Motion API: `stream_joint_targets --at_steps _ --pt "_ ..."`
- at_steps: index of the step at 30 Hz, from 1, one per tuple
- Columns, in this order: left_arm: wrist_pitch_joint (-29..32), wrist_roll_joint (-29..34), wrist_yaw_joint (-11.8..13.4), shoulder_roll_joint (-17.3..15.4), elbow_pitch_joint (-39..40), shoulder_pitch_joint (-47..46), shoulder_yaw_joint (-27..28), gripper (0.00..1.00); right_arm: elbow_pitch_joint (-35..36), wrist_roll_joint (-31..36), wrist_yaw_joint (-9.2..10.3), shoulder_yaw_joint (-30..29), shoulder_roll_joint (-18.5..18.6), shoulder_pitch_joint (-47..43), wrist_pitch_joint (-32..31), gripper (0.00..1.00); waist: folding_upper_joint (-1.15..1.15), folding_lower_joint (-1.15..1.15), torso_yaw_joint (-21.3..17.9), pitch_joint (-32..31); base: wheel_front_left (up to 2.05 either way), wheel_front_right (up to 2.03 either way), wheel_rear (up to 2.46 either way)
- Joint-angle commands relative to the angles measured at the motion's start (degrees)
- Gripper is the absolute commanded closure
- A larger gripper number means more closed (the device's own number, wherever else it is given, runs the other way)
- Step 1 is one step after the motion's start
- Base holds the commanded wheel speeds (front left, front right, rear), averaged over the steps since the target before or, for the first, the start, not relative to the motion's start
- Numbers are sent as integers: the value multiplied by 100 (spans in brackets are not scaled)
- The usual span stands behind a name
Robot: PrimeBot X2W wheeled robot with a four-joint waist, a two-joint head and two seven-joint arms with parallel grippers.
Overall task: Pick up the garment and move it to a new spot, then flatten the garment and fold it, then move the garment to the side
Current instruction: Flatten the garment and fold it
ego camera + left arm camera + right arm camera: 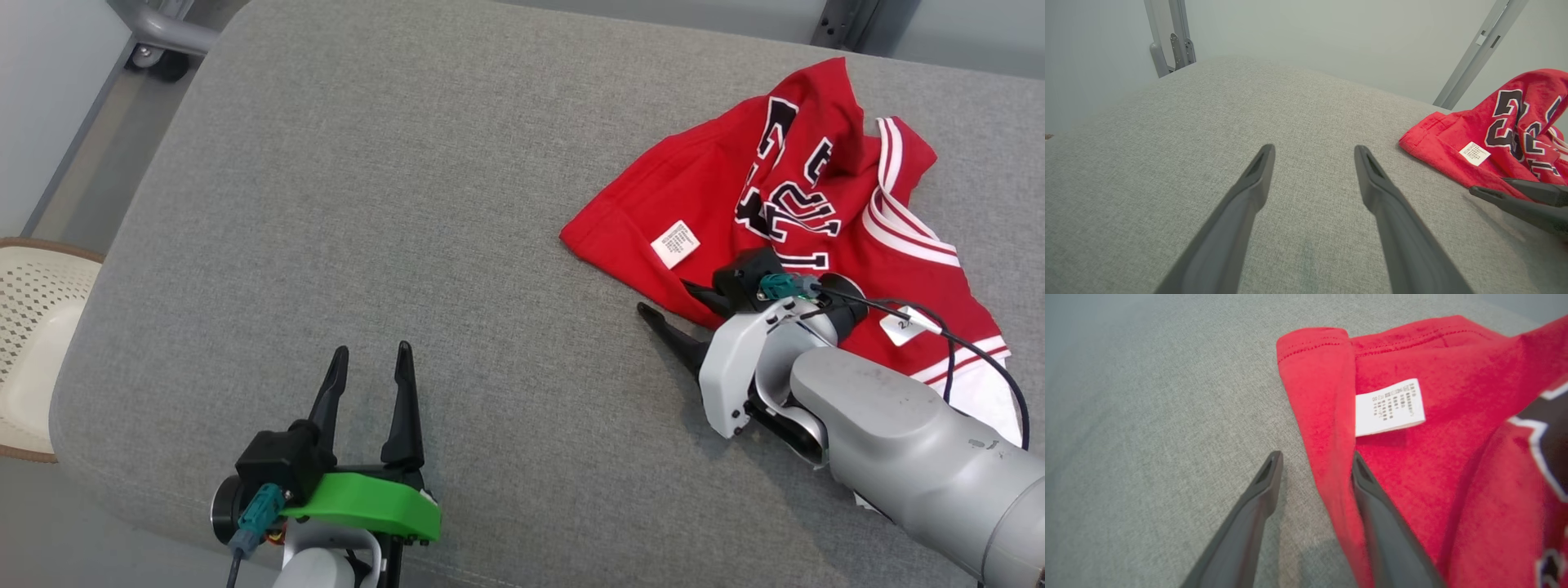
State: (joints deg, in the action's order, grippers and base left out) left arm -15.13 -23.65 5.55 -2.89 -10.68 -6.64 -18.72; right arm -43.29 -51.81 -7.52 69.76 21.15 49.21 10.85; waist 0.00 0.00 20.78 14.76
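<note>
The garment (816, 204) is a red jersey with dark lettering, white striped trim and a white label, lying crumpled at the right of the grey cushion (408, 204). My right gripper (665, 296) is at its near-left hem. In the right wrist view the right gripper (1316, 455) is open, its jaws astride the folded red edge of the garment (1433, 465): one finger on the cloth, the other on bare cushion. My left gripper (370, 351) rests open and empty near the front edge, far left of the garment (1445, 134). The left wrist view shows the left gripper (1314, 149) over bare cushion and the right gripper (1488, 184) at the hem.
A white perforated basket (33, 327) stands off the cushion's left edge. A grey metal frame with a caster (155, 41) is at the back left, and another upright (1478, 49) behind the garment. The cushion's rounded front edge runs just below my left gripper.
</note>
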Motion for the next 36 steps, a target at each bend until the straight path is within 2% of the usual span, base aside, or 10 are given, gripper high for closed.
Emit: stream_joint_targets --at_steps 1,7,11,12,14,15,19,26,30,36 --pt "0 61 -23 -2 -11 -83 21 0 28 -16 7 53 -2 78 77 100 0 0 -10 -9 0 0 0" --pt "0 94 -38 -2 -33 -71 42 0 113 313 7 271 -62 129 257 100 0 0 -40 -45 0 0 0" --pt "0 108 -27 -2 -44 -46 40 0 141 934 7 349 -138 12 325 100 0 0 -59 -73 0 0 0" --pt "0 108 -28 -2 -45 -40 43 0 160 1090 7 359 -173 -45 351 96 0 0 -65 -79 0 0 0" --pt "0 110 -39 -2 -56 -31 56 0 174 1359 7 368 -249 -154 384 51 0 0 -81 -91 0 0 0" --pt "0 113 -44 -2 -61 -26 62 0 183 1523 7 364 -296 -194 400 2 0 0 -90 -98 0 0 0" --pt "0 99 -53 -2 -83 -17 79 0 240 1927 7 367 -501 -452 424 0 0 0 -127 -130 0 0 0" --pt "0 164 -63 -2 -87 64 137 0 622 1983 7 197 -674 -688 436 0 0 0 -303 -251 0 0 0" --pt "0 233 -98 -3 -100 104 179 0 945 2180 8 -456 -614 -902 437 0 0 0 -507 -367 0 0 0" --pt "0 369 -155 -5 -168 166 280 0 1324 2595 7 -1867 -623 -1520 436 0 0 0 -928 -588 0 0 0"
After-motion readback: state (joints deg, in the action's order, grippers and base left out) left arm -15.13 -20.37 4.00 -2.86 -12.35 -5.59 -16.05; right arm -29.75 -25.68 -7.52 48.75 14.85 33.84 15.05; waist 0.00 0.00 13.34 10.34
